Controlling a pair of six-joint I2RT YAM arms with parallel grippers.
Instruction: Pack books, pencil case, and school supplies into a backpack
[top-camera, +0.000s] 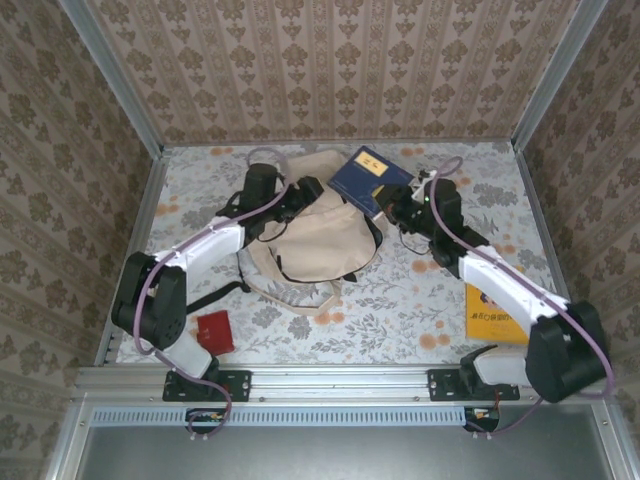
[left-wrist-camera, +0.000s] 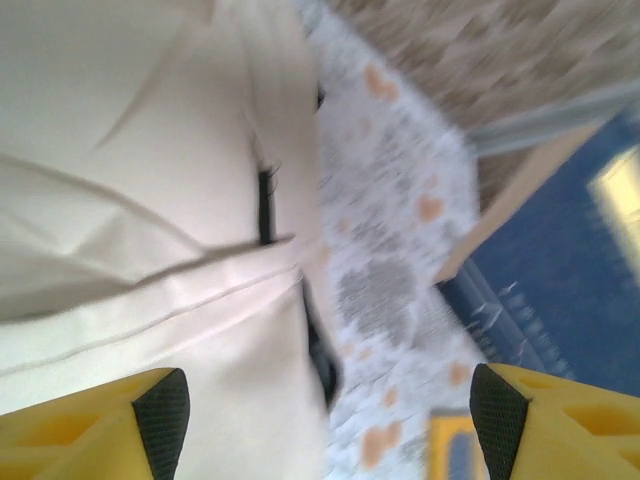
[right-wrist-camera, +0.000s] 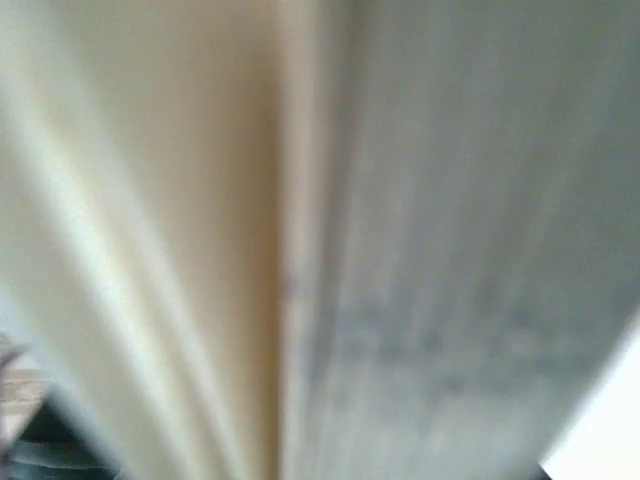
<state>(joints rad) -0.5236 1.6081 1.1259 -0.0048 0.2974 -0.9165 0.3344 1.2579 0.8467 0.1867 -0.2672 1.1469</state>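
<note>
At the far end of the backpack (top-camera: 322, 243), we see the left gripper (top-camera: 297, 200) spread wide and empty, with canvas just beside its fingers (left-wrist-camera: 160, 420). The right gripper (top-camera: 393, 205) is at a tilted navy book (top-camera: 365, 175), its jaw position unclear. A yellow book (top-camera: 495, 315) and a red square (top-camera: 214, 331) lie well apart, near the arm bases.

The left arm (top-camera: 215, 240) reaches from the table's (top-camera: 400, 300) near-left corner toward the far middle, and the left gripper (top-camera: 298, 197) is spread wide. The right arm (top-camera: 495, 270) angles in from the near-right corner. The right gripper's (top-camera: 398, 207) jaw position is unclear.
</note>
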